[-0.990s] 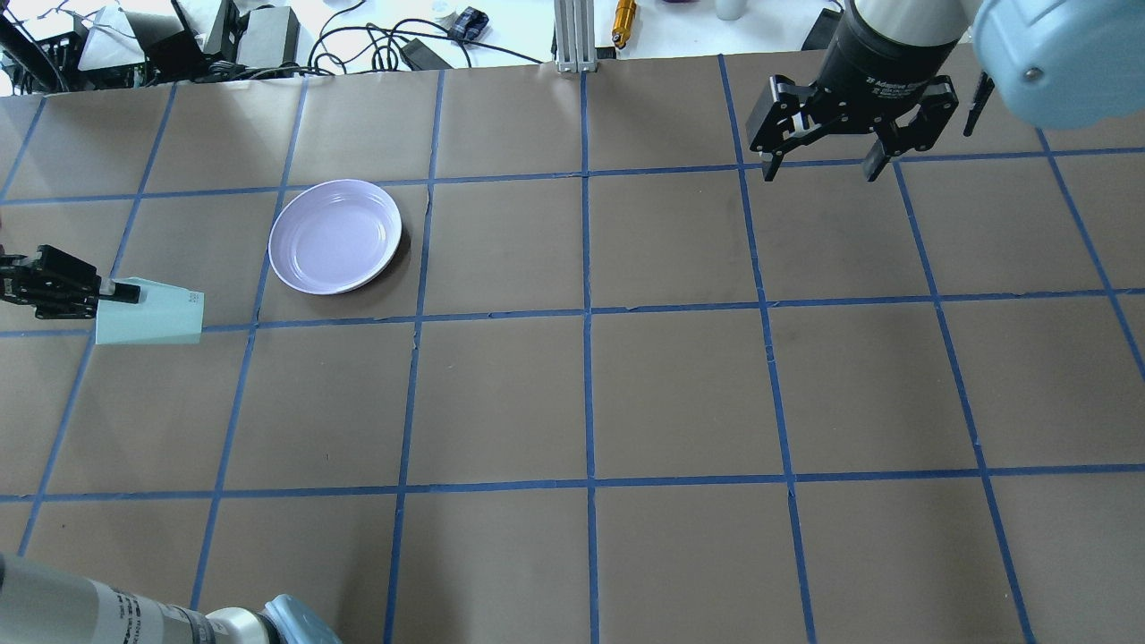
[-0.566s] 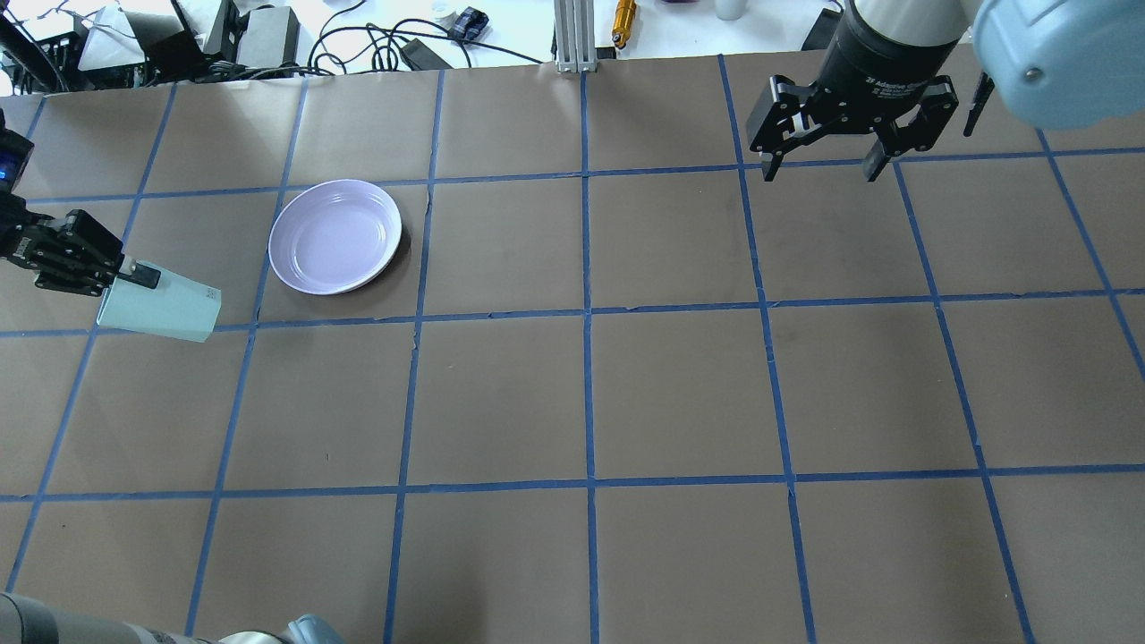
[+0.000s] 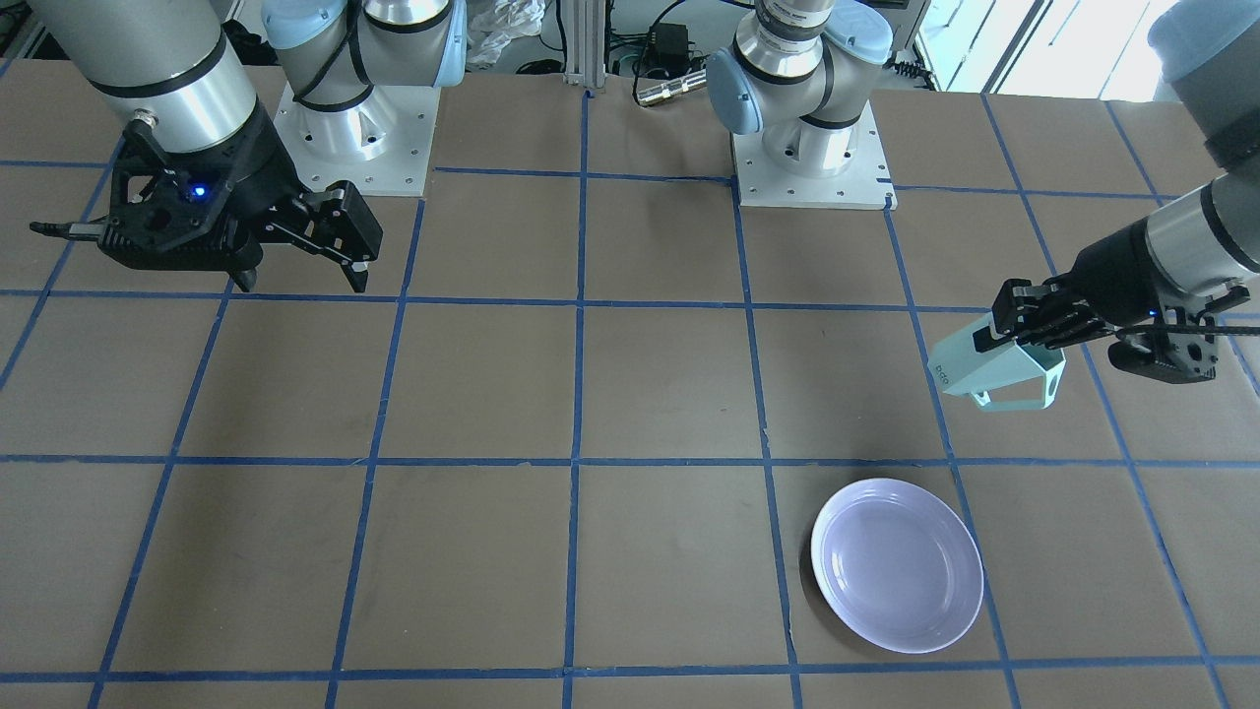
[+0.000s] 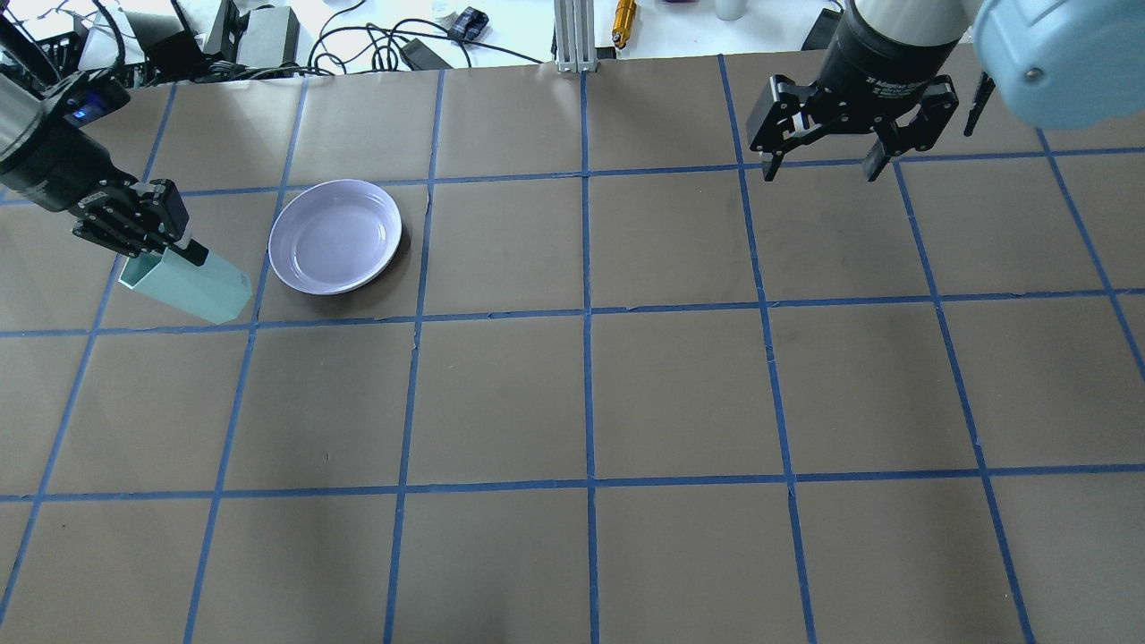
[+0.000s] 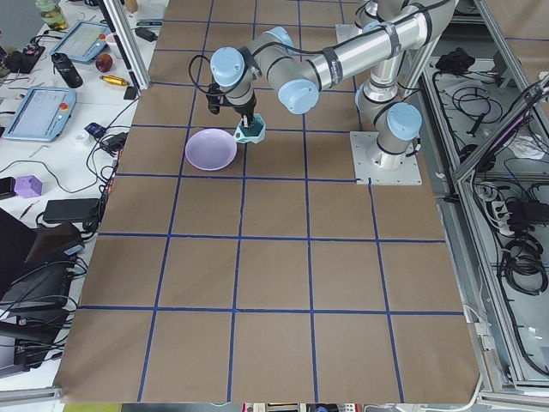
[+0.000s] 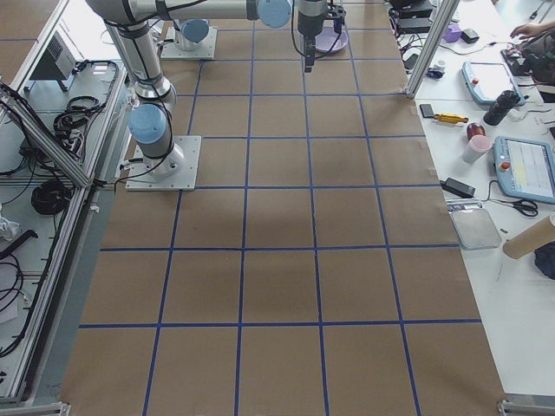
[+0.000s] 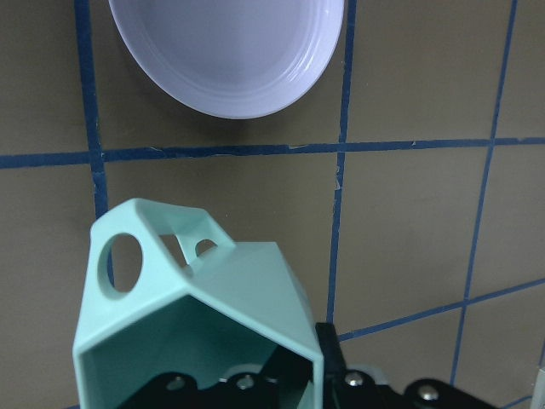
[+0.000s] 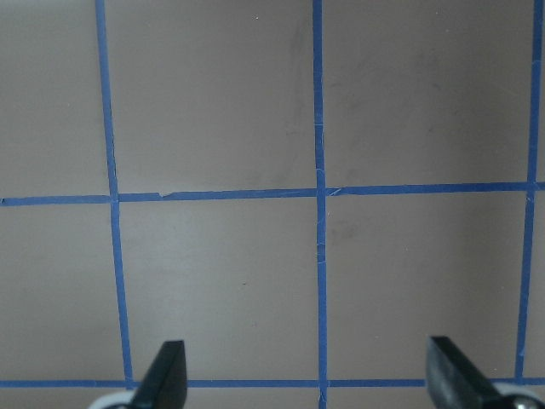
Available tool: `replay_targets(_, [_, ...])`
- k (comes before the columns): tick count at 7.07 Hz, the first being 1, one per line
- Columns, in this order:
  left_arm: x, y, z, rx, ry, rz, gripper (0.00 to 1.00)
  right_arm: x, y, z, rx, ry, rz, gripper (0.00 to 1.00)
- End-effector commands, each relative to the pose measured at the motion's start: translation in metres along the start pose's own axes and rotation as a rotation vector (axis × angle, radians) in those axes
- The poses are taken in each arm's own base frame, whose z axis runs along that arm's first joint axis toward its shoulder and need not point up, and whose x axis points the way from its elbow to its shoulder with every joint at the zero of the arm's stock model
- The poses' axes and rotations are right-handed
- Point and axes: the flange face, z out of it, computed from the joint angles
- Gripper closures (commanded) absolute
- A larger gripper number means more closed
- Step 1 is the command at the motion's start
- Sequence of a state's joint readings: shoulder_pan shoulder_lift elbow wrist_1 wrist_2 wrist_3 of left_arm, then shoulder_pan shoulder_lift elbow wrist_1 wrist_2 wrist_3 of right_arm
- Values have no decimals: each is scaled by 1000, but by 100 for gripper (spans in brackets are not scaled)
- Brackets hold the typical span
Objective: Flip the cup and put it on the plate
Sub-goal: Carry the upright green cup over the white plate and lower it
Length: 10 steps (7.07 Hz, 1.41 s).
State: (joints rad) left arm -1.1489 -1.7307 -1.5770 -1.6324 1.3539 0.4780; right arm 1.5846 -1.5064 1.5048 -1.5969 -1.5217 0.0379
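The pale mint-green faceted cup (image 4: 192,288) hangs tilted above the table, just left of the lavender plate (image 4: 335,235). My left gripper (image 4: 174,255) is shut on the cup's rim wall. In the front view the cup (image 3: 994,369) has its lettered base turned to the left and its handle underneath, behind the plate (image 3: 898,564). The left wrist view looks into the cup's open mouth (image 7: 204,324), with the plate (image 7: 226,51) ahead. My right gripper (image 4: 818,170) is open and empty, high over the right side of the table.
The table is brown paper with a blue tape grid (image 4: 586,313). Cables and boxes (image 4: 224,36) lie past the far edge. Both arm bases (image 3: 807,138) stand at the robot's side.
My left gripper has carried the cup higher and to the right, closer to the plate, and turned it so the base points more downward. The right arm has not moved.
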Motion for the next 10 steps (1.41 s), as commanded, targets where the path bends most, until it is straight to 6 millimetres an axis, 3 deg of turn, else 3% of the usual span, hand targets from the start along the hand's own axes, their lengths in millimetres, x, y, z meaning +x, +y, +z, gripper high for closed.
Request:
replay_targets(1, [38, -24, 12, 46, -148, 54, 100, 0, 0, 0, 0, 0, -1, 0])
replay_targets(2, [59, -36, 25, 45, -214, 110, 100, 0, 0, 0, 0, 0, -1, 0])
replay_targets(6, [98, -91, 82, 101, -363, 350, 100, 0, 0, 0, 0, 0, -1, 0])
replay_targets(8, [115, -109, 111, 116, -400, 433, 100, 0, 0, 0, 0, 0, -1, 0])
replay_targets(10, [104, -122, 134, 91, -422, 501, 100, 0, 0, 0, 0, 0, -1, 0])
